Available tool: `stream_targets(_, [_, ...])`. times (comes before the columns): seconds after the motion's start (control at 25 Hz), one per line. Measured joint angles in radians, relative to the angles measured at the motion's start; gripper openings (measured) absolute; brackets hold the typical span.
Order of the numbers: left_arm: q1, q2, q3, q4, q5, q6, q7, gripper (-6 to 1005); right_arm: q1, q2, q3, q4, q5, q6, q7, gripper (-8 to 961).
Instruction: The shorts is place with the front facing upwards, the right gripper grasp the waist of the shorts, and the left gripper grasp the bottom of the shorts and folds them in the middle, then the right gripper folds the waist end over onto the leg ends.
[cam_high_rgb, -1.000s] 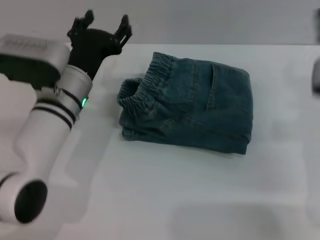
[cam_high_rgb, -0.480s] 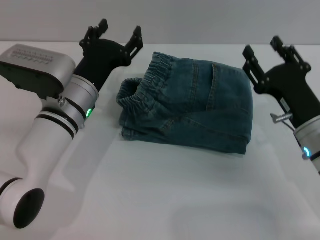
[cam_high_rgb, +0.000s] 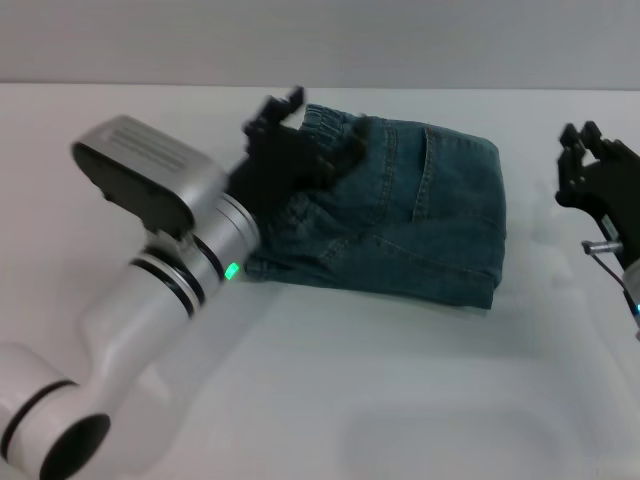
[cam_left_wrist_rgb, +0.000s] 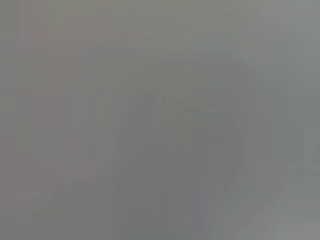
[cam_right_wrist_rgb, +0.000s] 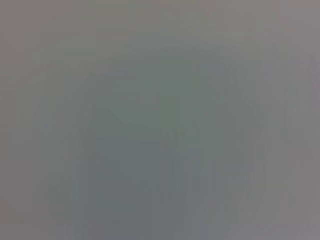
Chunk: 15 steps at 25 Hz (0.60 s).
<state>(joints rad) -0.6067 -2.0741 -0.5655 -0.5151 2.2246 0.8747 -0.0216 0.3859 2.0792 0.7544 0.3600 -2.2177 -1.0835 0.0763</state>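
Note:
The denim shorts (cam_high_rgb: 430, 215) lie folded into a compact rectangle on the white table (cam_high_rgb: 330, 380) in the head view. The puckered elastic waist (cam_high_rgb: 325, 118) lies on top at the bundle's left end. A straight stitched hem (cam_high_rgb: 285, 270) peeks out beneath it at the front left. My left gripper (cam_high_rgb: 315, 125) hovers over that waist end with its black fingers spread open, and it hides much of the band. My right gripper (cam_high_rgb: 585, 150) is closing to the right of the shorts, apart from the cloth. Both wrist views show only flat grey.
My thick white left arm (cam_high_rgb: 160, 300) crosses the front left of the table diagonally. White tabletop stretches in front of the shorts and between the shorts and my right gripper.
My left arm has swung right and forward from beside the shorts to above the waist end. My right gripper came into view and has since drawn back toward the right edge.

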Motion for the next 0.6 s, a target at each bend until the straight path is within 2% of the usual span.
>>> stream_targets(0.04, [-0.001,-0.001,0.025,-0.006,0.001,0.006,0.0,842,-0.002,0.0,0.001,-0.011,0.001,-0.002,-0.002,217])
stream_targets(0.24, [-0.034,-0.003,0.124,-0.024,0.007,-0.053,-0.019,841,-0.012,0.0,-0.002,-0.027,0.002,0.006,0.019,23])
stream_targets(0.4, [-0.055,-0.004,0.152,-0.002,0.012,-0.123,-0.017,842,-0.015,0.0,-0.011,-0.03,-0.001,0.027,0.034,14])
stream_targets(0.6, [-0.079,-0.004,0.1,0.025,0.006,-0.247,-0.027,841,-0.015,0.0,-0.04,-0.024,-0.003,0.044,0.083,3])
